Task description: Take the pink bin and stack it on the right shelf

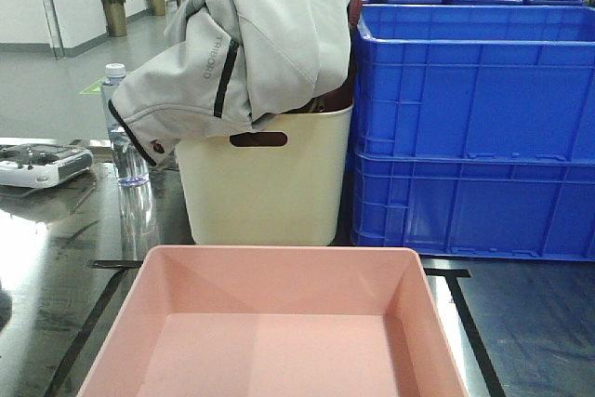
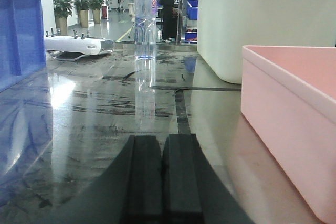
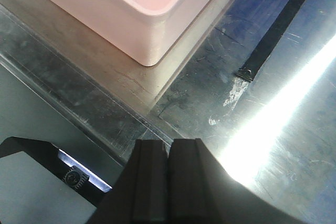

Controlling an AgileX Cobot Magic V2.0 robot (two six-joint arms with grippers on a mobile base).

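In the front view, the pink bin (image 1: pixel 279 323) sat empty on the tabletop (image 1: pixel 65 258), its near end cut off by the frame. Behind it stood a cream bin (image 1: pixel 265 188) under a grey jacket (image 1: pixel 242 34) that hid its contents, with blue crates (image 1: pixel 474 127) to the right.

The left wrist view showed the left claw (image 2: pixel 161 177) clenched, pads together, low over the tabletop, the pink bin's wall to its right; a water bottle (image 2: pixel 145 17) stood beyond.

The right wrist view showed the right claw (image 3: pixel 168 182) likewise clenched, apart from the bin's corner (image 3: pixel 152 30).

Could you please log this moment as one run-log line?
pink bin: on table, ungrasped | left gripper: shut, empty | right gripper: shut, empty, near bin corner
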